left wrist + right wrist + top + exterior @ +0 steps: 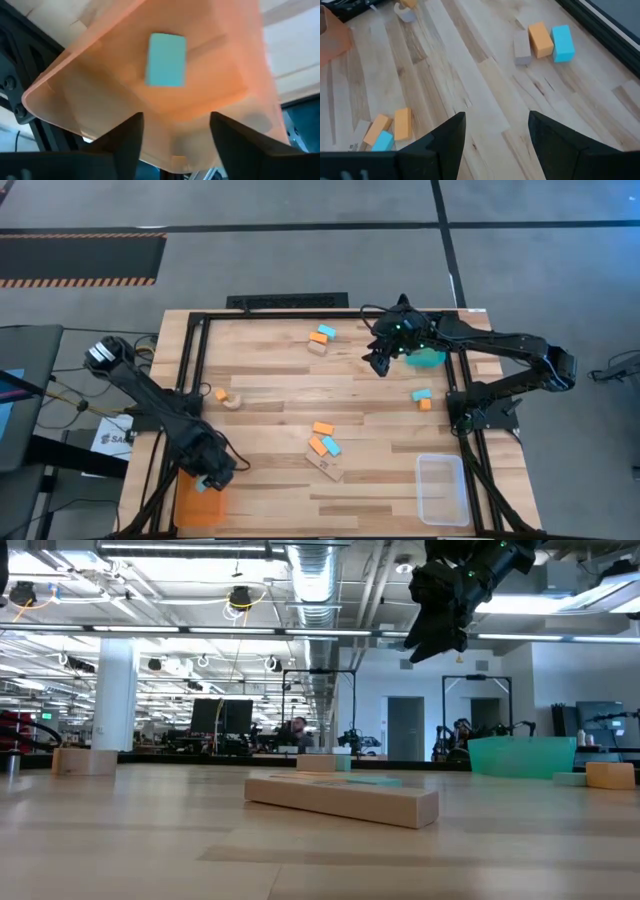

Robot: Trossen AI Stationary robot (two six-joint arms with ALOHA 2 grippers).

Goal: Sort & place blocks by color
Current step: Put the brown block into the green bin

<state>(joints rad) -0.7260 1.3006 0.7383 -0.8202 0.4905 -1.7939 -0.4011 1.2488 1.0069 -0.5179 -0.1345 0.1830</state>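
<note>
Your orange tray [90,95]: one teal block [166,60]. Left hand [175,132] above it, open, empty. Right hand [495,132] open, raised over the tabletop's [270,395] far edge.

An orange tray [190,508], a teal tray [430,359] and a clear tray [442,489] sit on the wooden table [270,385].

Bright even overhead light, soft shadows, wrist views blurred close up

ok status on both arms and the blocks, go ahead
Left tool open over orange tray, teal block inside it. Right tool open, empty, high above table. Other blocks still scattered. Nothing in the way.
</note>
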